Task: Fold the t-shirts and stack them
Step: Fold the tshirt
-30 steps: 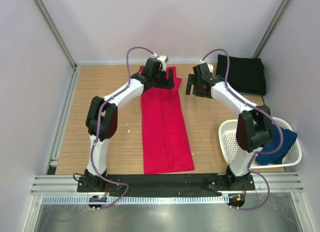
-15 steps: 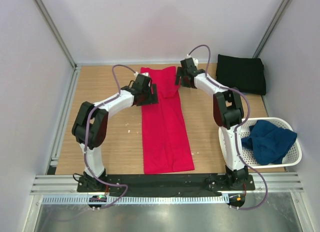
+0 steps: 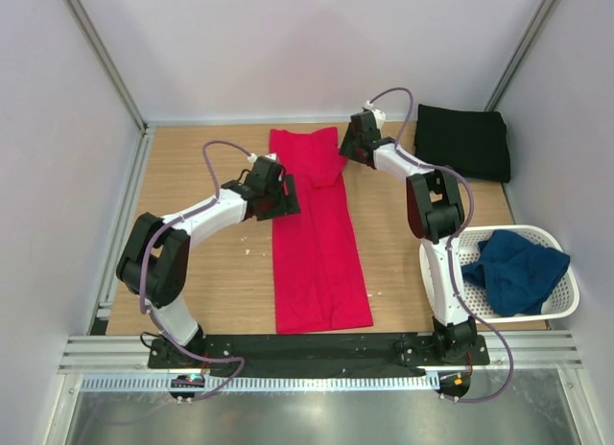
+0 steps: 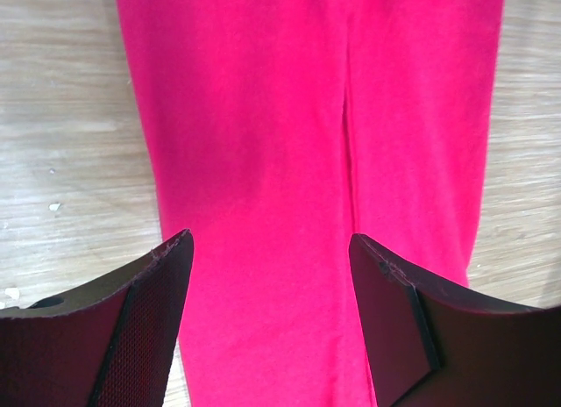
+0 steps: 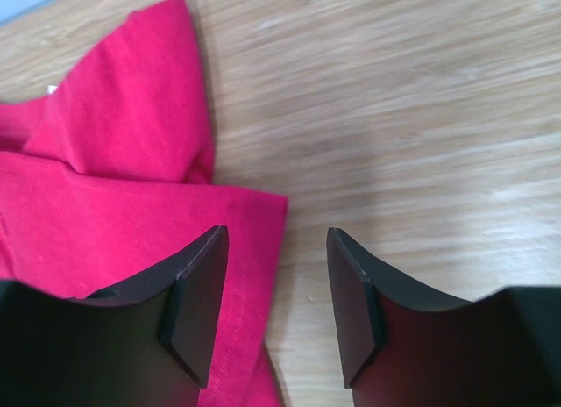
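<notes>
The bright red t-shirt (image 3: 317,244) lies flat as a long strip down the middle of the table. My left gripper (image 3: 284,198) is open and empty over the strip's left edge. In the left wrist view red cloth (image 4: 307,144) spans the gap between the fingers (image 4: 149,319). My right gripper (image 3: 348,150) is open and empty at the strip's far right corner. In the right wrist view the cloth's corner (image 5: 131,214) lies between the fingertips. The black t-shirt (image 3: 462,143) lies folded at the back right. The navy t-shirt (image 3: 518,270) is bunched in the basket.
The white perforated basket (image 3: 439,263) stands at the right, by the right arm's base. Grey walls and metal rails close in the wooden table (image 3: 201,157) on the left, back and right.
My left gripper has come back from the shirt's far end along its left edge. My right gripper has moved left to the shirt's far right corner, and the right arm has swung off the basket.
</notes>
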Action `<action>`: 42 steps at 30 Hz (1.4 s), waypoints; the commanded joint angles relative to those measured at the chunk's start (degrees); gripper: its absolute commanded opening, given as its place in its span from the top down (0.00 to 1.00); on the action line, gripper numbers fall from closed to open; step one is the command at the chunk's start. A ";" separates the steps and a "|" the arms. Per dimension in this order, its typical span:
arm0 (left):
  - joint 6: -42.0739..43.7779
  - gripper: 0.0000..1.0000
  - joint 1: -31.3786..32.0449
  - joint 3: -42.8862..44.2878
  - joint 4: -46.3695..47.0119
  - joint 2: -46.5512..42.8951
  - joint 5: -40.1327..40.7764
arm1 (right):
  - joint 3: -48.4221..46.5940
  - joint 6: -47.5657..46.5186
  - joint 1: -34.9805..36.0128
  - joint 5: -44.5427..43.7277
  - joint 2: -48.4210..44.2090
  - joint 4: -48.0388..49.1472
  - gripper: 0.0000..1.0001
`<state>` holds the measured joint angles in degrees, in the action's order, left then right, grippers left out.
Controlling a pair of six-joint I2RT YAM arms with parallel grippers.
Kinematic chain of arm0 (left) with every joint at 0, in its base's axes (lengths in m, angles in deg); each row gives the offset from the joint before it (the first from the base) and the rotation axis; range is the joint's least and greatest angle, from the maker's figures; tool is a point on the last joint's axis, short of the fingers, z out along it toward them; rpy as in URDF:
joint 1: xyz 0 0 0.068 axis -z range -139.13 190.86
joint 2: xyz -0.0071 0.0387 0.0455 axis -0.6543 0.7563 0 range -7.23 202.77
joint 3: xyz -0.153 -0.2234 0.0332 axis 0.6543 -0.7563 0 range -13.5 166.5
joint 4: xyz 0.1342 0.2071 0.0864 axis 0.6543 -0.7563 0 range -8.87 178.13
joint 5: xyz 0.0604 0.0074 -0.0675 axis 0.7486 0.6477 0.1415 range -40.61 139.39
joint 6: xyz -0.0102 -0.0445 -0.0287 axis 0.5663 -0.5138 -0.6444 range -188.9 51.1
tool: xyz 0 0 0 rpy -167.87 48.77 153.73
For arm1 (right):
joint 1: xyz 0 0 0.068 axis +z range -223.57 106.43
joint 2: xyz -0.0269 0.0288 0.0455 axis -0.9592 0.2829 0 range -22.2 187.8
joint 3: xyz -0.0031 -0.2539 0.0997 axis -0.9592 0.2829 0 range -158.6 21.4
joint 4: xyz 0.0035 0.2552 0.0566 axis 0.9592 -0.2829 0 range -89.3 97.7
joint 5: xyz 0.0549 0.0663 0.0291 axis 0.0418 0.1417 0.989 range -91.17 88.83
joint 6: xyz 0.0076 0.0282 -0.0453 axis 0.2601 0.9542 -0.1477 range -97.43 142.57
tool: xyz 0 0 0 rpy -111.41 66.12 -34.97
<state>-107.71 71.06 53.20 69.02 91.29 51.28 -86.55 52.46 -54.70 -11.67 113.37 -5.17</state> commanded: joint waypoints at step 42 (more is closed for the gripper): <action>-2.24 0.28 0.04 -5.35 4.44 -1.23 -0.04 | 2.83 -17.84 14.88 -26.49 -6.81 15.87 0.92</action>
<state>-109.17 71.08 48.17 70.79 89.67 51.28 -80.32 36.86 -38.26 -28.72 111.23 11.66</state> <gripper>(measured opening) 0.726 0.090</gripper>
